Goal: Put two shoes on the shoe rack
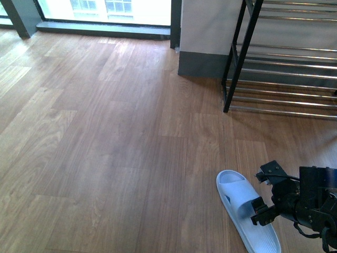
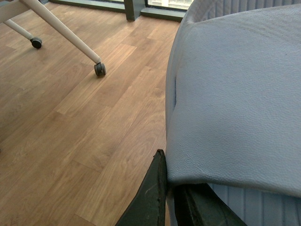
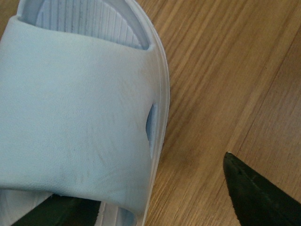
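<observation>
The wooden floor (image 1: 105, 147) fills most of the front view. At its far right stands the shoe rack (image 1: 239, 58), a black frame with tiers of thin silver bars, all bare in the part that shows.

At the floor's near right edge lies the right slipper (image 1: 237, 197), a pale blue-white open slide, sole down and toe towards the rack. The right gripper (image 1: 266, 193) reaches in low from the right with its jaws wide apart. They straddle the strap's side: one finger (image 3: 51, 212) is tucked under the strap and the other (image 3: 256, 193) hangs outside it over bare boards, gripping nothing.

In the left wrist view the left slipper (image 2: 235, 94), of the same kind, looms close. The left gripper (image 2: 171, 205) has its fingers (image 2: 150, 197) almost together, pinching the strap's edge, one outside and one beneath. Beyond it, a white chair leg ends in a caster (image 2: 99, 69) on the floor.
</observation>
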